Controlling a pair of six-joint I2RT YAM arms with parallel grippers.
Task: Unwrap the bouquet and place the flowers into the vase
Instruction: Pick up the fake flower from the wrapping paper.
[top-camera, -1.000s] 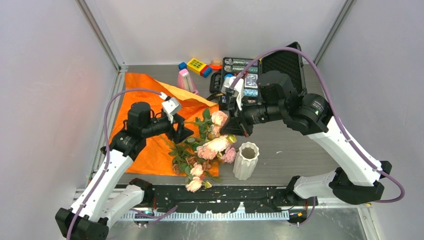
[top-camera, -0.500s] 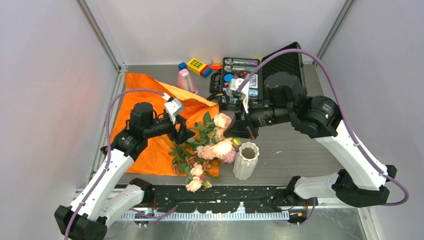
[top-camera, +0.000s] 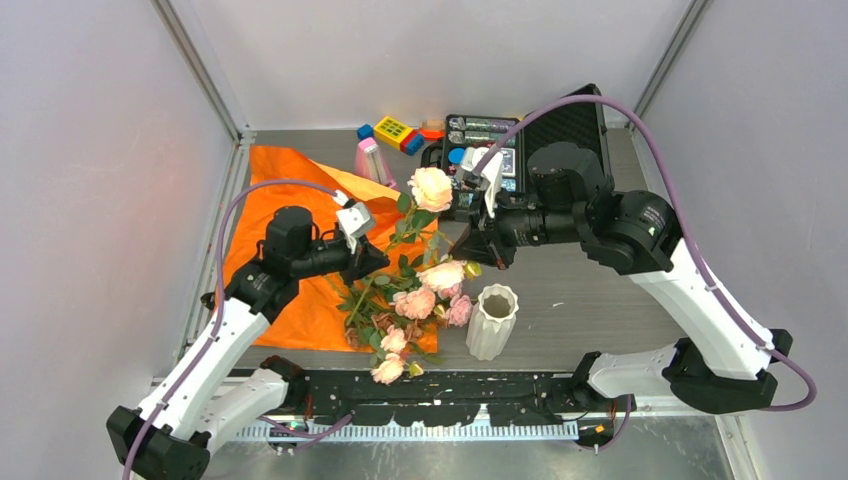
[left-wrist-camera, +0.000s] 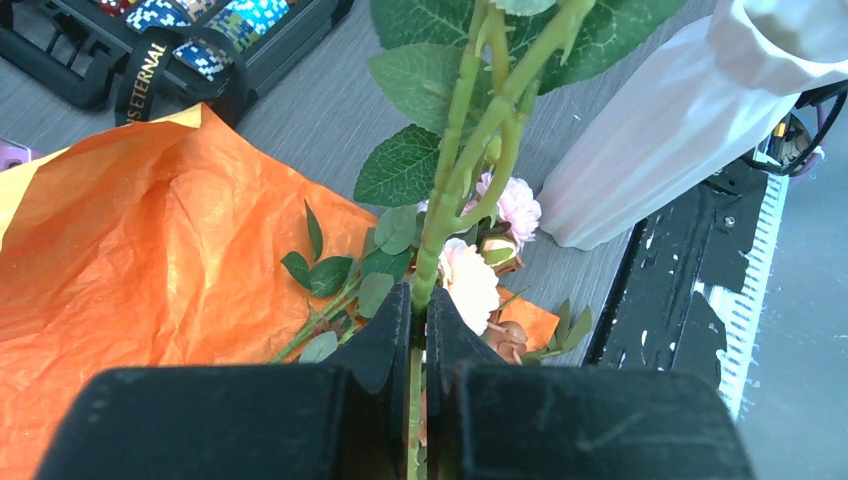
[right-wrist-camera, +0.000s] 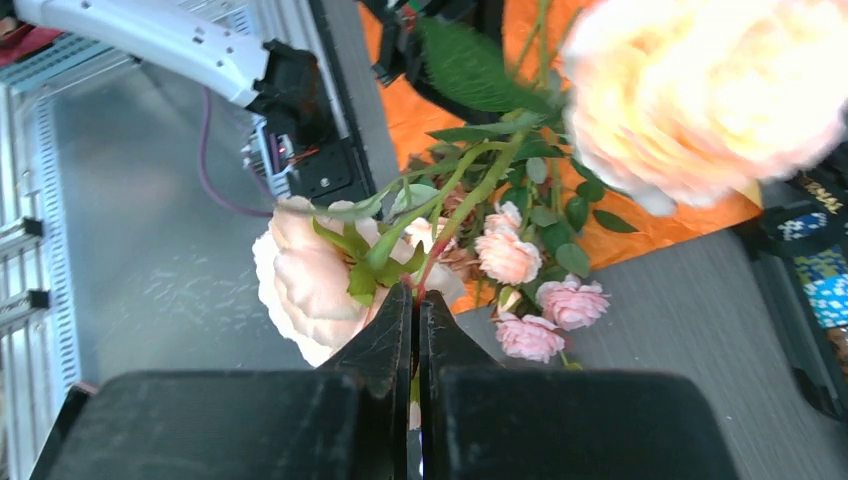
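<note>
Looking down from the top camera, the left gripper (top-camera: 374, 263) is clenched on the green stem of a tall peach artificial rose (top-camera: 431, 187), whose bloom stands at its 1 o'clock. The right gripper (top-camera: 465, 252) pinches the stem of a second peach rose (top-camera: 443, 275) at its 7 o'clock. A small white ribbed vase (top-camera: 492, 322) stands upright at 5 o'clock of that bloom, near but apart. The remaining flowers (top-camera: 395, 325) lie on the opened crinkled orange paper (top-camera: 290, 210) (stems too tangled to separate).

From the left wrist, the fingers press together on the forked stem, its bloom cut off at 12 o'clock; the vase, rim cropped, shows at 2 o'clock.

From the right wrist, the fingers close on a thin stem, the second rose just past them at 10 o'clock; the tall rose at 1 o'clock is a blur.
</note>
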